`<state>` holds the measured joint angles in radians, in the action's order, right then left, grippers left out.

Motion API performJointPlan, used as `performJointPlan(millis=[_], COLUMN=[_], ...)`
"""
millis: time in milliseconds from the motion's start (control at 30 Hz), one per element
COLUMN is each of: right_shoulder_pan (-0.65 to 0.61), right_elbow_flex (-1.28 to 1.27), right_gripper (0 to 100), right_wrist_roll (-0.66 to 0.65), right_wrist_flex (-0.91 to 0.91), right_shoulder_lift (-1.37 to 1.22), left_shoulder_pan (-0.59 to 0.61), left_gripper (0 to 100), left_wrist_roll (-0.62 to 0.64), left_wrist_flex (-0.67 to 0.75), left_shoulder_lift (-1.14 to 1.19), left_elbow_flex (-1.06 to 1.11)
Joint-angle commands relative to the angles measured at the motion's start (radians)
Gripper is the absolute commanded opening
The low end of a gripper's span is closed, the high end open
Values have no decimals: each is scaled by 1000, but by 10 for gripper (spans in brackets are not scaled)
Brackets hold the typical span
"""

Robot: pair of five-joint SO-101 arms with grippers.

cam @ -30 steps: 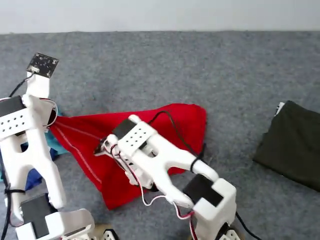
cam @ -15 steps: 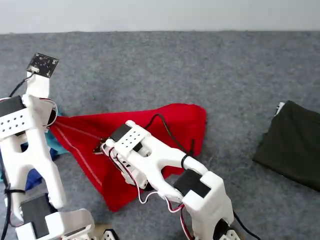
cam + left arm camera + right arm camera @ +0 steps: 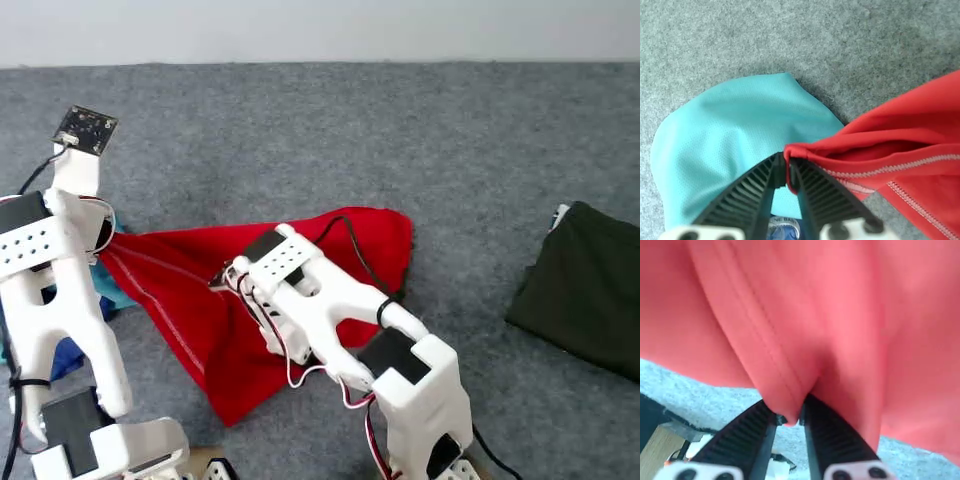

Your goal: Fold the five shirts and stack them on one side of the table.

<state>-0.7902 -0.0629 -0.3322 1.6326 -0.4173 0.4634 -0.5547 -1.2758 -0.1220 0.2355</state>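
A grey, carpet-like counter (image 3: pixel 300 140) runs back to a pale wall (image 3: pixel 320 30). A red shirt (image 3: pixel 175 300) lies left of the middle, pulled into a rough triangle with one corner toward the back right, one at the near edge and one far left. The left arm (image 3: pixel 60 290) stands over that far-left corner. The right arm (image 3: pixel 330 310) stretches across the red shirt from the near side, and its gripper (image 3: pixel 220 282) is low on the cloth. Teal cloth (image 3: pixel 115 295) and blue cloth (image 3: pixel 62 358) peek out beside the left arm. A dark folded garment (image 3: pixel 585 290) lies at the right edge, well apart from the rest.
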Motion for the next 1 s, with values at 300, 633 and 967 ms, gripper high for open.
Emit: performJointPlan(millis=[300, 633, 967], right_shoulder_pan=[220, 516, 708], right_elbow_flex=[296, 569, 984], right_gripper=[8, 8, 8], right_wrist_roll=[-98, -109, -222], right_wrist_flex=[163, 160, 159], right_shoulder_lift=[200, 449, 473], left_shoulder_pan=[2, -51, -198], left_gripper=[13, 13, 14], left_wrist_roll=[-8, -8, -8], left_wrist_flex=[-32, -140, -269], left_shoulder_lift=[-18, -18, -18], left_elbow_flex=[-70, -251, -515])
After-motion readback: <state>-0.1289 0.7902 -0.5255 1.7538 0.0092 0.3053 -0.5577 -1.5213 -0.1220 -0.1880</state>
